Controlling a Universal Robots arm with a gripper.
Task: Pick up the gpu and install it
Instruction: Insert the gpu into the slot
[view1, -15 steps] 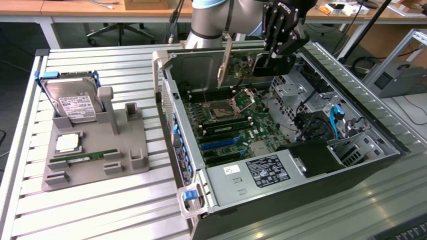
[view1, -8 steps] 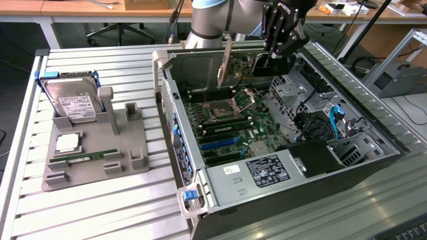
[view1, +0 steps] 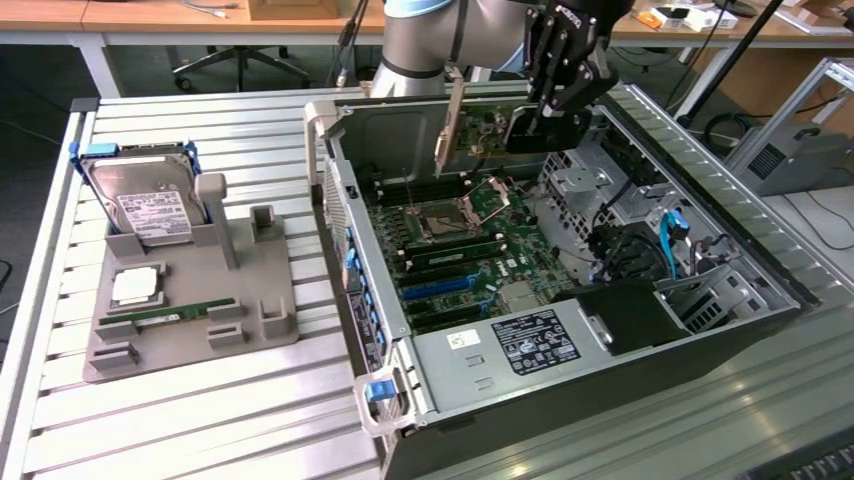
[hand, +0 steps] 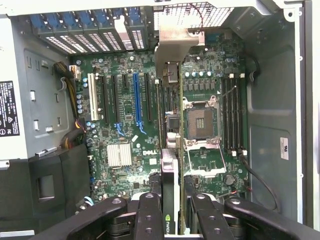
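My gripper (view1: 547, 115) hangs over the far end of the open computer case (view1: 727, 345), shut on the gpu (view1: 538, 130). The gpu is a thin black card held on edge, and its silver end bracket (view1: 454, 120) points down toward the case's rear wall. In the wrist view the gpu (hand: 170, 172) runs edge-on between my two black fingers (hand: 150, 215), with its bracket (hand: 172, 45) at the far end. It hovers above the motherboard (hand: 125, 135), over the black slots between the blue slot (hand: 136, 97) and the CPU socket (hand: 202, 120). It is apart from the board.
A grey holder tray (view1: 247, 300) lies on the slatted table at the exterior view's left. It carries a silver hard drive (view1: 154, 205), a CPU (view1: 138, 287) and a green memory stick (view1: 167, 315). Drive cages and blue cables (view1: 667, 240) crowd the case's right side.
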